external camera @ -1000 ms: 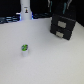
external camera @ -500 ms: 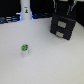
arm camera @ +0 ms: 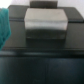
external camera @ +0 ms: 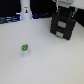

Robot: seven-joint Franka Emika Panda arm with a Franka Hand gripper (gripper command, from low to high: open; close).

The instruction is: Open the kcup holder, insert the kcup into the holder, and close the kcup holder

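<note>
Kcup (external camera: 24,48) only in exterior view, wrist shows kcup holder (arm camera: 46,22) handle close

No readable text, labels, brands or numbers in either view; frames too blurred.

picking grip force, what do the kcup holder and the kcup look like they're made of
The kcup holder looks like black matte plastic or painted board: dark, flat faces with no glare. Its pale drawer handle seems brushed metal or grey plastic; the blur leaves that open. The kcup appears to be whitish plastic with a green top, probably foil, too small to confirm.
</note>
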